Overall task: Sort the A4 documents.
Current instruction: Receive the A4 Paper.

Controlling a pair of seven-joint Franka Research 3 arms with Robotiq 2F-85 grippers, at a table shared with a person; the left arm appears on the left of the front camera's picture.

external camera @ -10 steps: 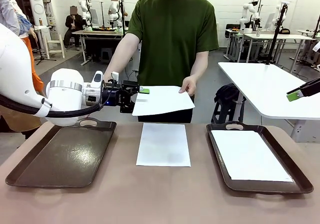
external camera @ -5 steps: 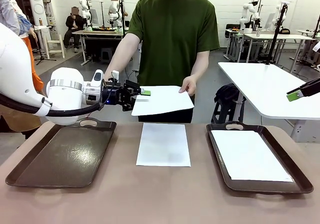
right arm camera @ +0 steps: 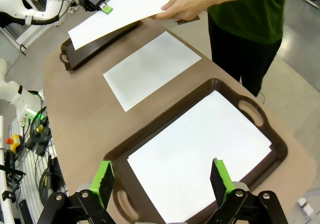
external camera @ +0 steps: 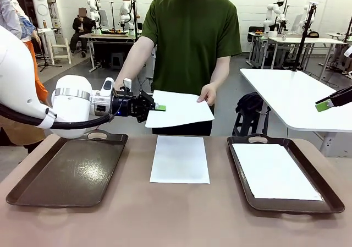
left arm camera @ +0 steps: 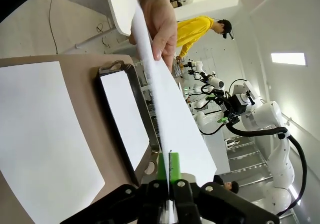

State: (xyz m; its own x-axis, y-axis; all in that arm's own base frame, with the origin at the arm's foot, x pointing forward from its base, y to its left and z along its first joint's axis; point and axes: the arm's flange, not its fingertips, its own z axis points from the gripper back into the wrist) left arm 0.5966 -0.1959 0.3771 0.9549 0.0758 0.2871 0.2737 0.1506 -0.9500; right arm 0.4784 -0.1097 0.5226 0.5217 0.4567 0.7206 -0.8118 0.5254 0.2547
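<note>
We see the brown tabletop (external camera: 181, 214) with two dark trays on it. The left tray (external camera: 66, 173) has a bare floor, and the right tray (external camera: 235, 164) carries one white A4 sheet (external camera: 275, 173). A second sheet (external camera: 180, 159) lies flat on the tabletop between the trays. A third sheet (external camera: 181, 110) is in the air above the far edge of the tabletop, slightly tilted. The left gripper (external camera: 157, 107) is closed narrow on its left edge, while the person's hand (external camera: 208, 94) holds its right edge. The right gripper (right arm camera: 162, 171) hangs above the right tray with its jaws wide apart, holding nothing.
</note>
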